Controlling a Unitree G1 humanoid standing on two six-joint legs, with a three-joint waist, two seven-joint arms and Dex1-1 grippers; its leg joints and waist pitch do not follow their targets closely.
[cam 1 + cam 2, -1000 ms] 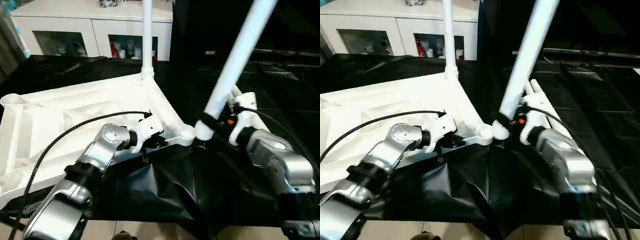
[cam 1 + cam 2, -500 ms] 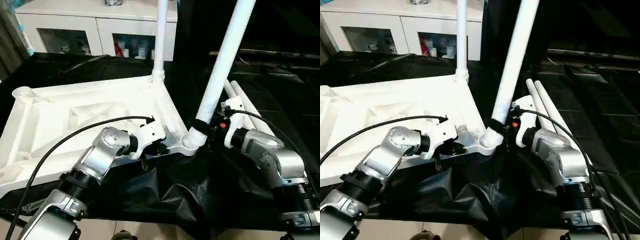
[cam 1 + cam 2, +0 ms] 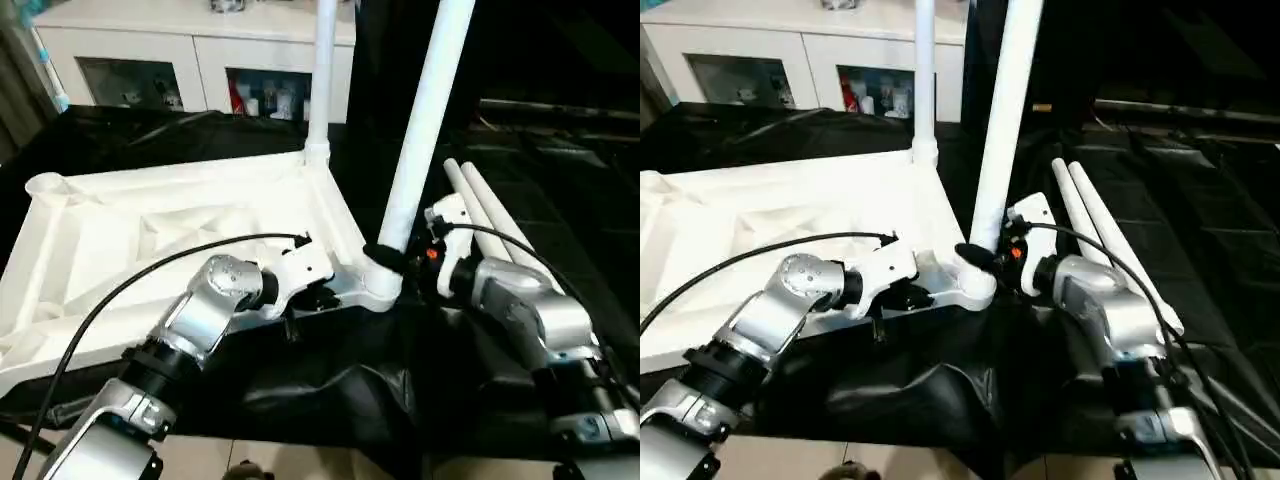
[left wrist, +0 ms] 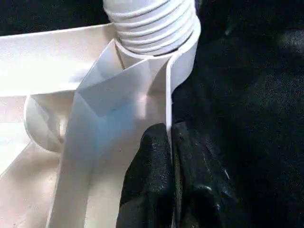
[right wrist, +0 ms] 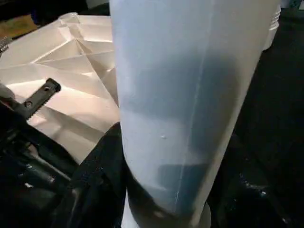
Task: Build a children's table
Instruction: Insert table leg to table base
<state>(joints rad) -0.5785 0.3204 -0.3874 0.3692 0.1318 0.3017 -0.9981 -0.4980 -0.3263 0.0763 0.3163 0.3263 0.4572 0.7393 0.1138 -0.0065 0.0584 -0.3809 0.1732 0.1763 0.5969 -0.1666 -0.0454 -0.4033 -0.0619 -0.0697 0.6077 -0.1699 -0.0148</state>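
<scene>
— Two legs now stand in the upturned tabletop [image 3: 190, 215]: one upright in the far corner [image 3: 322, 75], and the leg in hand [image 3: 425, 110] at the near corner socket [image 3: 378, 285]. A second ago that leg leaned well out to the right with its foot beside the socket; now it is nearly upright and its threaded end sits in the socket.

— So it's entering. Who holds what?

— The right gripper [image 3: 985, 258] is clasped around the leg low down. The left gripper [image 4: 170, 156] is pinched shut on the tabletop's rim just beside that socket, steadying it.

— And the rest?

— Two spare legs [image 3: 490, 215] lie on the black cloth [image 3: 330, 390] to the right. I'd judge seating this one comes next.
</scene>
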